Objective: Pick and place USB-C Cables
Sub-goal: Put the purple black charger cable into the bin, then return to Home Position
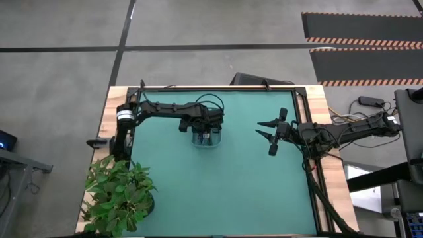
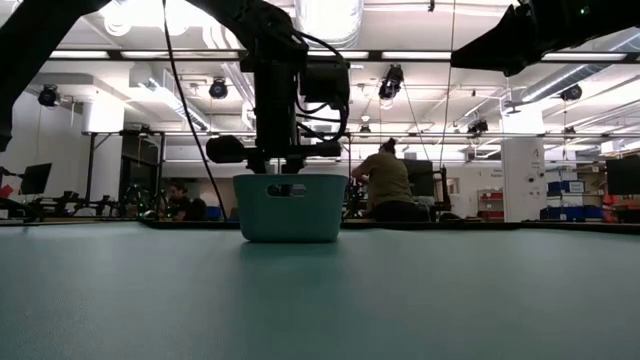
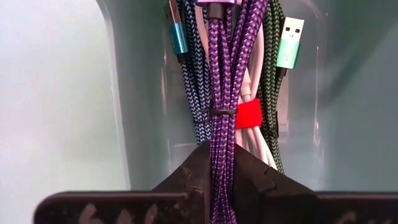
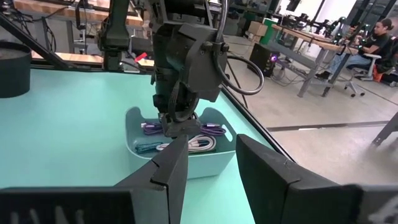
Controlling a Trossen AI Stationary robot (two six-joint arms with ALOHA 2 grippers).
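My left gripper (image 3: 221, 155) hangs over the teal basket (image 2: 290, 210) in the table's middle, shut on the purple cable bundle (image 3: 224, 74). Under it in the basket lie the blue bundle (image 3: 196, 93), the white bundle with the red tie (image 3: 249, 114) and the dark green bundle (image 3: 270, 93). The right wrist view shows the purple bundle (image 4: 211, 129) level within the basket (image 4: 134, 134). My right gripper (image 1: 269, 135) is open and hovers above the table, to the right of the basket (image 1: 206, 140). My left gripper pinches the purple bundle between its two fingers near the bundle's middle (image 3: 222, 134), just beside its thin black tie. The fingers come from above, pointing down, and lie across the bundle. The bundle runs level, both ends sticking out inside the basket; whether it rests on the other cables, I cannot tell.
A potted plant (image 1: 119, 195) stands at the table's near left corner. Bare teal mat (image 1: 231, 192) lies near and right of the basket. Black cables run along the table's right edge (image 1: 317, 192). People sit at benches beyond the far edge (image 2: 385, 185).
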